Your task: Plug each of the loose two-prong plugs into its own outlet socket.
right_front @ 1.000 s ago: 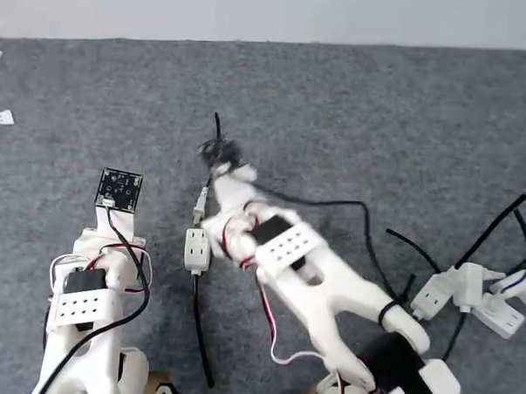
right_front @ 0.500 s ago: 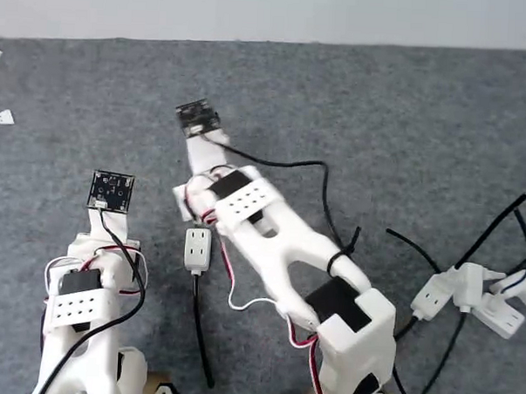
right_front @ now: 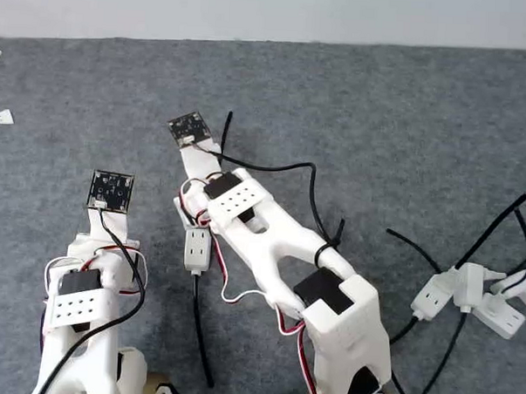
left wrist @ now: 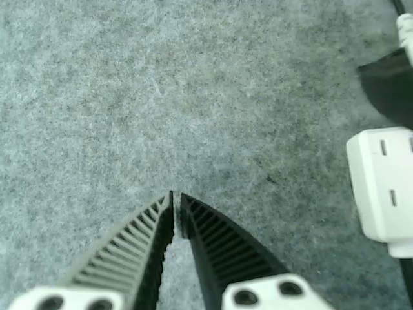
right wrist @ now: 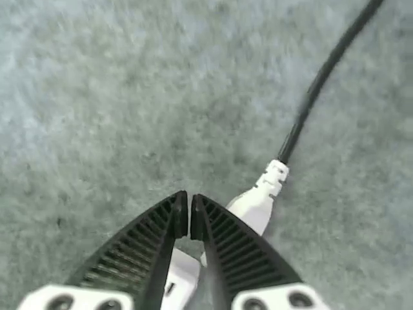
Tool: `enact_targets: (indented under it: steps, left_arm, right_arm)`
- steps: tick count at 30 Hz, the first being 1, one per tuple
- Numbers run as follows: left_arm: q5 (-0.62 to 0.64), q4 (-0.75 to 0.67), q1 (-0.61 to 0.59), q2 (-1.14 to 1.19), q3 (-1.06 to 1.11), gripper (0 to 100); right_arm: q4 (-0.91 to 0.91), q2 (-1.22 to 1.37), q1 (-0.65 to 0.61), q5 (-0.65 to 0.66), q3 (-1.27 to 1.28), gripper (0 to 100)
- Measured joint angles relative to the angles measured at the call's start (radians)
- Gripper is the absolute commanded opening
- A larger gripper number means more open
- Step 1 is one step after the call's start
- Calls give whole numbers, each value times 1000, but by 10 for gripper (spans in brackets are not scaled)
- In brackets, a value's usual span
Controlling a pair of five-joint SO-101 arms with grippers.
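Note:
A white outlet socket (right_front: 195, 247) lies on the grey carpet between the two arms, its black lead running toward the near edge. The left wrist view has that socket (left wrist: 385, 187) off to one side of my left gripper (left wrist: 175, 197), which is shut and empty over bare carpet. My right gripper (right wrist: 188, 197) is shut too, its tips just over a white two-prong plug (right wrist: 259, 199) whose black cord (right wrist: 326, 77) runs away from it. A white block (right wrist: 182, 279) lies beneath the right fingers. In the high view the right arm (right_front: 270, 232) reaches over the socket.
A cluster of white sockets and plugs (right_front: 468, 293) with tangled black cords lies at the right edge. Two small white scraps (right_front: 5, 116) sit at the far left. A black cord end (right_front: 225, 128) points away beside the right wrist.
The right arm has swung left and stretched farther across the carpet, its wrist now past the socket. The left arm has barely moved.

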Motion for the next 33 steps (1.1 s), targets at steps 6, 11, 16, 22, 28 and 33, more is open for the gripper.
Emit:
enact_targets:
  steps: [6,11,16,22,28,33]
  left_arm:
    - [0,0,0,0,0,13]
    - [0,0,0,0,0,15]
    - [0,0,0,0,0,15]
    - [0,0,0,0,0,15]
    - [0,0,0,0,0,16]
    - [0,0,0,0,0,16]
  right_arm:
    - [21,0,12,0,-11,9]
    - [31,-57,11,6,-11,9]
    - [35,-97,34,6,-12,9]
    - [-12,-80,83,6,-12,75]
    - [-23,34,81,-35,-57,109]
    - [29,106,81,-49,-157,109]
